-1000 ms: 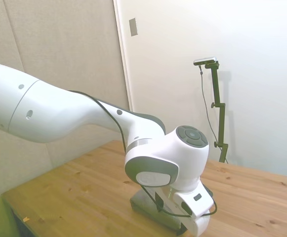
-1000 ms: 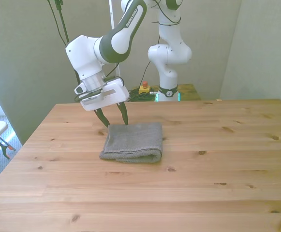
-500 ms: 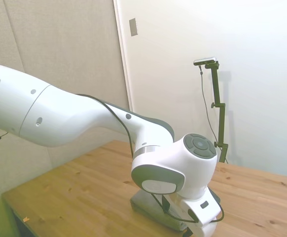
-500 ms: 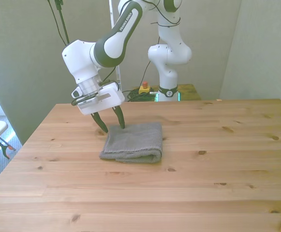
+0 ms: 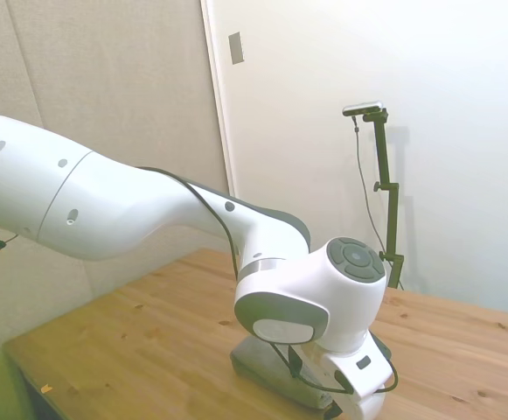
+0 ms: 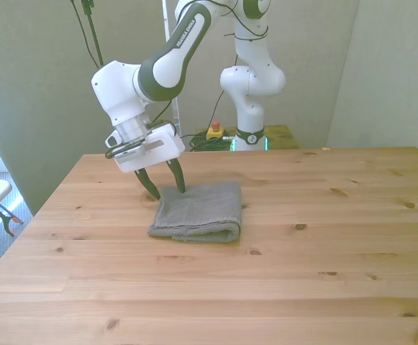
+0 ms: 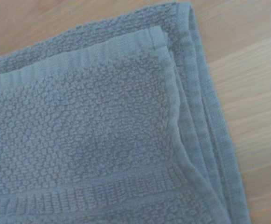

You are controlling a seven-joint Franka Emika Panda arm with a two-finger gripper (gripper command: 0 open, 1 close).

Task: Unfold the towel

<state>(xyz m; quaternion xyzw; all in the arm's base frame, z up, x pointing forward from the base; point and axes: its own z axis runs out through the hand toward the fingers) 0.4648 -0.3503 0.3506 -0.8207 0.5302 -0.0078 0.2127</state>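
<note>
- Against the frame half a second back, the tool [image 6: 165, 185] has barely shifted; against the one a full second back, it sits lower and further toward the front view's left, with the wrist tipped more steeply.
- Its two dark fingers [image 6: 180, 177] are spread apart and pinch nothing. One tip comes down at the towel's far corner on the front view's left; the other hangs just off that corner over bare wood. Whether a tip touches the cloth cannot be told.
- The towel [image 6: 198, 210] lies folded on the bench [image 6: 324, 244], unmoved since the earlier frames, left of the middle in the front view, its thick rounded fold toward the camera.
- The wrist view shows the towel [image 7: 93, 140] from close by: stacked layers with hemmed edges meeting at one corner, wood beyond.
- In the side view the white arm [image 5: 149, 219] covers most of the towel [image 5: 267, 366]; only a grey strip shows beneath the wrist.
</note>
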